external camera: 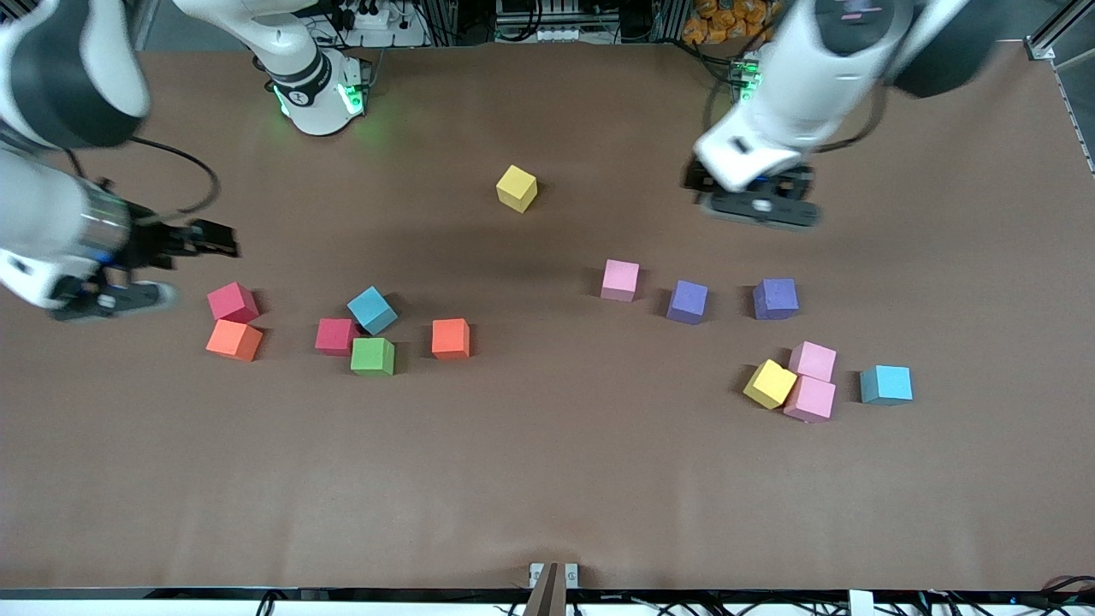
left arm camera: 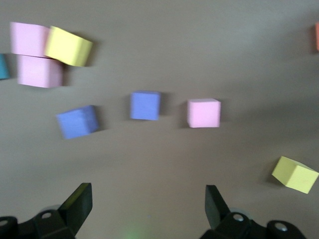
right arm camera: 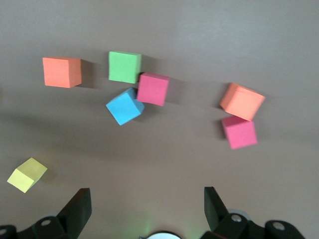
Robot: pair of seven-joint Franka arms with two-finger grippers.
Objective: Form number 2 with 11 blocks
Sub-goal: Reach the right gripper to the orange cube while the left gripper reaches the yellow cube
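Jaws of both grippers spread empty above scattered blocks (external camera: 373,357)

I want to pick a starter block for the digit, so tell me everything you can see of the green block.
The green block is a small matte, foam-looking cube, plain green, resting flat on the brown table. It sits in a cluster toward the right arm's end, against the crimson block and just nearer the front camera than the light blue block. No gripper touches it.

Loose blocks (external camera: 372,357) lie scattered on the counter (external camera: 547,496) in two groups, one toward each arm's end, well apart. A lone block (external camera: 517,188) sits between the groups, farther from the front camera than both.
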